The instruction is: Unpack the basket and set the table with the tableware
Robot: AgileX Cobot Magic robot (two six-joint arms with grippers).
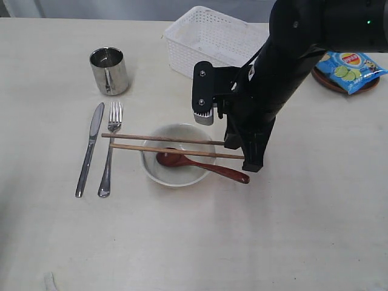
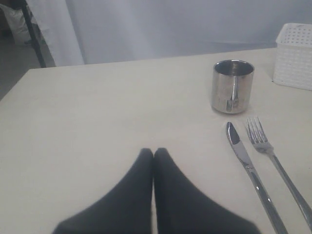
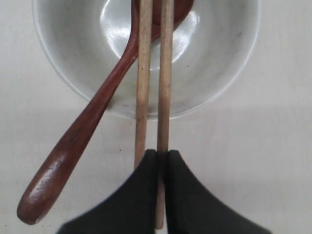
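Your right gripper [image 3: 160, 154] looks pinched shut on one chopstick [image 3: 165, 73]; lift crooked and it drags the other chopstick [image 3: 144, 73] off the bowl [image 3: 234, 73].

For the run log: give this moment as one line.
right gripper shut on chopstick over bowl | left gripper shut

The right arm [image 1: 276, 79] slants steeply down, right gripper [image 3: 159, 157] fingers pressed together; left gripper [image 2: 153, 155] fingers likewise meet.

Pincer [image 2: 153, 152] closed; mug [image 2: 233, 87], knife [image 2: 248, 170], fork [image 2: 274, 158] and seemingly basket [image 2: 294, 56] beyond.
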